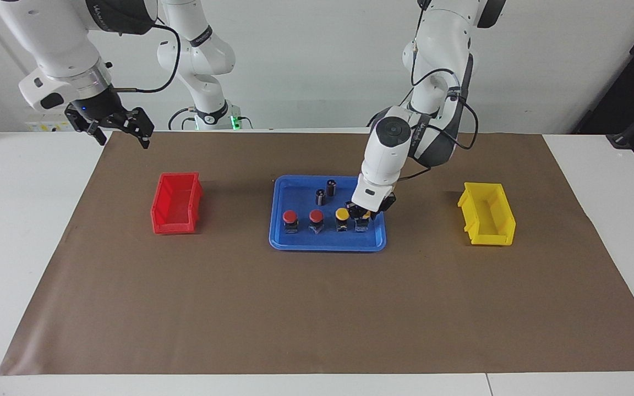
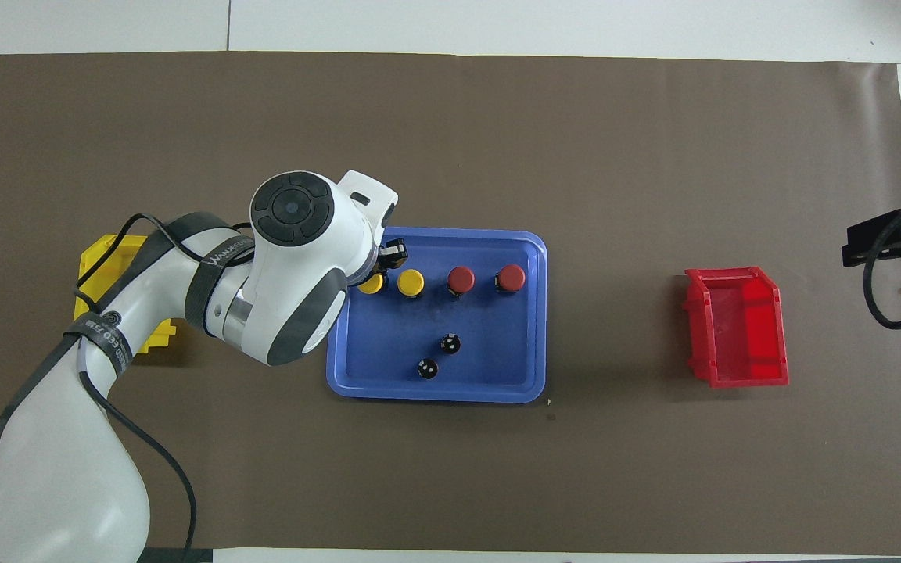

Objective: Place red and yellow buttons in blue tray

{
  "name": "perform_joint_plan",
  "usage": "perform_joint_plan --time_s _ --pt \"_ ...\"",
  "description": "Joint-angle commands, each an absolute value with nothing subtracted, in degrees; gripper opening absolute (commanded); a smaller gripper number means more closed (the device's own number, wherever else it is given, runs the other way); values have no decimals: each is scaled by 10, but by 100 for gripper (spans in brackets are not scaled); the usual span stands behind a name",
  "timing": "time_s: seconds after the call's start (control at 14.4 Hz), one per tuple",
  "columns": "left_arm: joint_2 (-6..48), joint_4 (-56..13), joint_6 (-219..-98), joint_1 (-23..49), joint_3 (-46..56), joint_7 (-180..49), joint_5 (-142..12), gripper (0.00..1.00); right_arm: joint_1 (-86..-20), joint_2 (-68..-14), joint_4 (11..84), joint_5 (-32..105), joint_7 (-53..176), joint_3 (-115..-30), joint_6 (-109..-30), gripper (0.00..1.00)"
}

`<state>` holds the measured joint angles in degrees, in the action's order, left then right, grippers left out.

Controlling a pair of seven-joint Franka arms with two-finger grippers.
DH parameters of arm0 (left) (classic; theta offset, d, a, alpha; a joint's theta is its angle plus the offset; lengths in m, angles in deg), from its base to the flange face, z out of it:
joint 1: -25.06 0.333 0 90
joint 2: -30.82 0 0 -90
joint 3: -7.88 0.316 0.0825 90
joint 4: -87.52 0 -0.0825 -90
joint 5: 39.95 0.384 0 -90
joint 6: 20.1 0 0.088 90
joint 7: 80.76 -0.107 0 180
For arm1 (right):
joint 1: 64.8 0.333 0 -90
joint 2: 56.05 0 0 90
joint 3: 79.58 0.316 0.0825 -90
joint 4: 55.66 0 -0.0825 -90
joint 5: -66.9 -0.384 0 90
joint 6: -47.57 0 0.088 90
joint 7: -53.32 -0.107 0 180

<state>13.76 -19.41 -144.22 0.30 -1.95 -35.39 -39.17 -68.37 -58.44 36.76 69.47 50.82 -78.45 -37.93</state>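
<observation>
The blue tray (image 1: 328, 242) (image 2: 533, 313) lies mid-table. In it stands a row of four buttons: two red buttons (image 1: 290, 216) (image 1: 316, 215) (image 2: 510, 277) (image 2: 461, 278) and two yellow buttons (image 1: 342, 213) (image 2: 411, 281). The second yellow button (image 1: 362, 224) (image 2: 369, 285) stands at the row's end toward the left arm. My left gripper (image 1: 362, 213) (image 2: 378, 270) is down at this button and hides part of its cap. My right gripper (image 1: 120, 131) (image 2: 892, 238) is open and empty, and waits high over the table's edge near the red bin.
Two dark capless cylinders (image 1: 321, 196) (image 1: 331, 187) (image 2: 450, 342) (image 2: 427, 368) stand in the tray, nearer to the robots than the buttons. A small red bin (image 1: 176, 203) (image 2: 736, 328) sits toward the right arm's end, a small yellow bin (image 1: 487, 214) (image 2: 106, 266) toward the left arm's end.
</observation>
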Motion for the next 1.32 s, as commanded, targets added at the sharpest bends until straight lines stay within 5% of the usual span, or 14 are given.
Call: perform_joint_plan --time_s 0.0,0.91,1.05,1.25 --pt "137 -199 -1453 -8 -10 -342 -389 43 -688 -579 360 686 514 -782 -379 100" --pt "130 -202 -1466 -10 -9 -342 -386 45 -688 -580 361 686 513 -782 -378 100" --pt "132 -200 -1460 -11 -8 -342 -384 81 -688 -580 361 686 513 -782 -379 100" --pt "143 -194 -1443 -11 -7 -343 -372 100 -688 -580 361 686 513 -782 -379 100"
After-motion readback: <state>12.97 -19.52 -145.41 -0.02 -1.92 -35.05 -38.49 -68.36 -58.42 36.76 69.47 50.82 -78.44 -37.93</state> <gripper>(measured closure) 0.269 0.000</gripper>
